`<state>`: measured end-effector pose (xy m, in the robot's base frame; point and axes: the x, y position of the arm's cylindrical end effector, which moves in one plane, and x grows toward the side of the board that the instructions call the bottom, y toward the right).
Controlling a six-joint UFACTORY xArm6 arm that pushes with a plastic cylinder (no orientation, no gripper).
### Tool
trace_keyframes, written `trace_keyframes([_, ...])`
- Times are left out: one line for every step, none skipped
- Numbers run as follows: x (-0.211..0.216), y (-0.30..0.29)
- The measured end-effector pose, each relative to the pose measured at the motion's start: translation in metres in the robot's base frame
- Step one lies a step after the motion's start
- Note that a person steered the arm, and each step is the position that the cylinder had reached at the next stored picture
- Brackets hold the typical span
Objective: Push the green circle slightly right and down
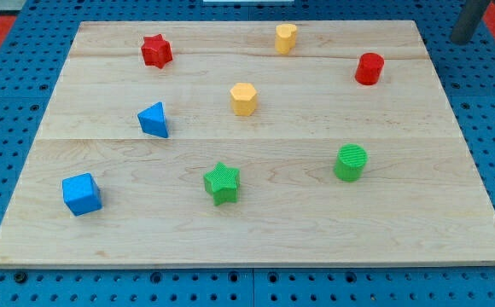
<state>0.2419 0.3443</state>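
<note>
**Green circle waiting at the board's lower right, rod barely entering the view**

The green circle [351, 163], a short upright cylinder with a finely ribbed top, is sitting in the lower right part of the wooden board [256, 226], well apart from every other block. It is looking light and rigid, probably plastic, and likely to be sliding easily on the smooth planks; a push off its centre may be making it veer or spin. Contact would best be falling on its upper-left flank, so that the shove is carrying it right and down. Open board is lying on that side of it.

To its left the green star [223, 182] is resting, similarly ribbed. Farther left the blue cube [82, 194] and the blue triangle [154, 119] are standing. Toward the view's top are lying the yellow hexagon [243, 99], the red cylinder [369, 68], a second yellow block [286, 38] and the red star [156, 51].

A dark rod [471, 20] is showing at the view's top right corner, off the board; the tip cannot be told from the rest, and there is no pincer, so no open or closed state is applying. A blue perforated table [0, 102] is surrounding the board.
</note>
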Motion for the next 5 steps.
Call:
trace_keyframes([0.0, 0.0])
trace_keyframes([0.014, 0.0])
trace_keyframes([0.063, -0.003])
trace_keyframes([0.086, -0.038])
trace_keyframes([0.091, -0.041])
